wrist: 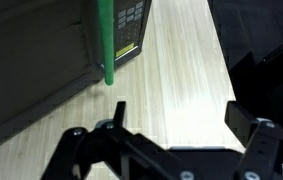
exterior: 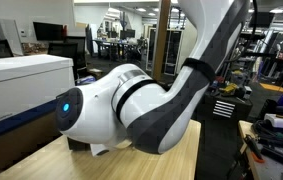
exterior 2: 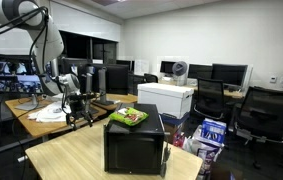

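The tool (wrist: 178,115) is standing open in the wrist view. Its fingers (wrist: 243,125) are spreading wide apart with only bare wood showing between them, so it is gripping nothing. It is hovering over the surface (wrist: 186,60), just beside the box (wrist: 31,70), which is filling the left of that view.

The box's door handle (wrist: 105,40) is showing there as a narrow green strip along the box's edge, up and to the left of the tool and apart from it. A dark printed panel is sitting right beside the strip. It is part of the box.

In an exterior view the packet (exterior 2: 128,117) is lying flat on top of the black box (exterior 2: 134,147), which is standing on the surface (exterior 2: 71,155). The arm (exterior 2: 43,40) is reaching in from the left of that picture, where the tool is hanging open to the left of the box. A white unit (exterior 2: 166,98) is standing behind the box.

In an exterior view the arm (exterior: 131,105) is filling most of the picture, hiding the tool, box and packet; the white unit (exterior: 21,85) is showing at the left
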